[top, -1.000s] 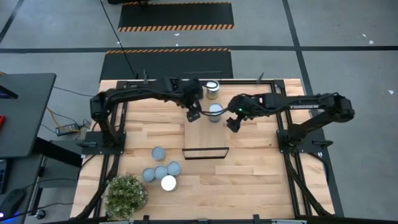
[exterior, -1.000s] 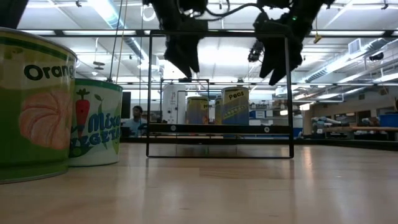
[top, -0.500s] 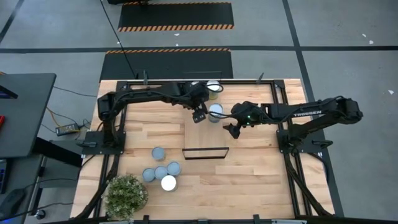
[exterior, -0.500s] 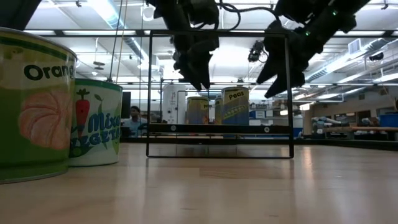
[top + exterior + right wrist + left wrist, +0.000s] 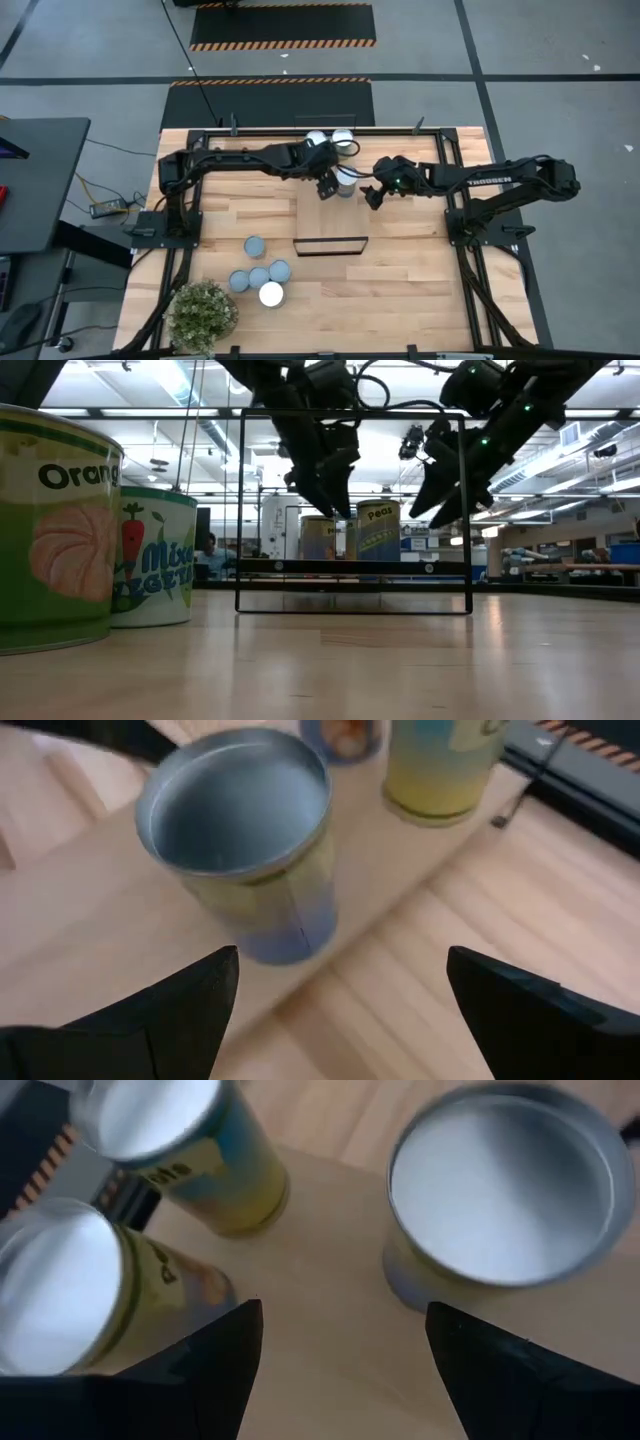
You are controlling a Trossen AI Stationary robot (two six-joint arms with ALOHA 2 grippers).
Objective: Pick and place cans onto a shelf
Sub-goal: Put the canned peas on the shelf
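The pale plank counter [image 5: 400, 270] fills the middle of the high view, and the long, narrow light-wood shelf [image 5: 322, 215] with its thin black metal frame runs down the centre of it. Three silver-topped tins already stand at the shelf's upper end: two at the very top [image 5: 316, 139] [image 5: 343, 138] and a third, the yellow-and-blue "Peas" tin [image 5: 345, 179], just below them. Five more pale-topped tins [image 5: 260, 277] wait in a cluster at lower left, near a bushy green potted plant [image 5: 203, 315].

Both dark arms crowd that third tin. The left hand [image 5: 324, 187] hangs just to its left, fingers spread and empty; the right hand [image 5: 371, 196] hangs just to its right, fingers wide and empty.

With so little room, a careless swing by either hand could clip the tin and topple it into its neighbours, or the two hands could collide over the shelf.
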